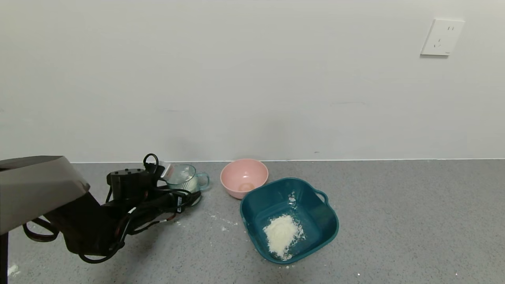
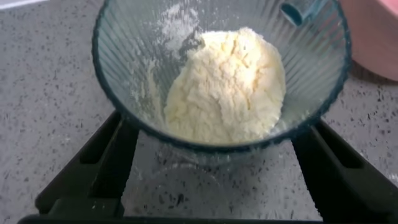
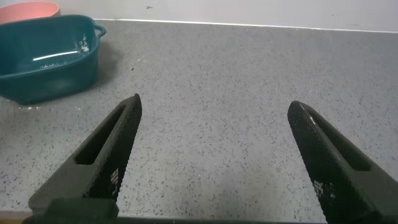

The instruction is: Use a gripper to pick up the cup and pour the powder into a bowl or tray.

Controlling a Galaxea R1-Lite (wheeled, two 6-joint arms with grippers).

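The cup (image 1: 184, 178) is a clear pale-green ribbed mug and stands upright on the table near the wall, its handle toward the pink bowl. In the left wrist view the cup (image 2: 130, 68) holds a heap of white powder (image 2: 227, 84). My left gripper (image 1: 186, 192) reaches it from the left and is open, with one black finger (image 2: 115, 158) on each side of the cup's lower body, jaws spread wide. The dark teal basin (image 1: 327, 221) sits to the right with a pile of powder (image 1: 282, 232) in it. My right gripper (image 3: 214, 106) is open over bare table, out of the head view.
A round pink bowl (image 1: 244, 176) stands between the cup and the basin, close to the wall. Spilt powder specks (image 1: 223, 224) lie on the grey table in front of the cup. In the right wrist view the basin (image 3: 50, 74) is far off.
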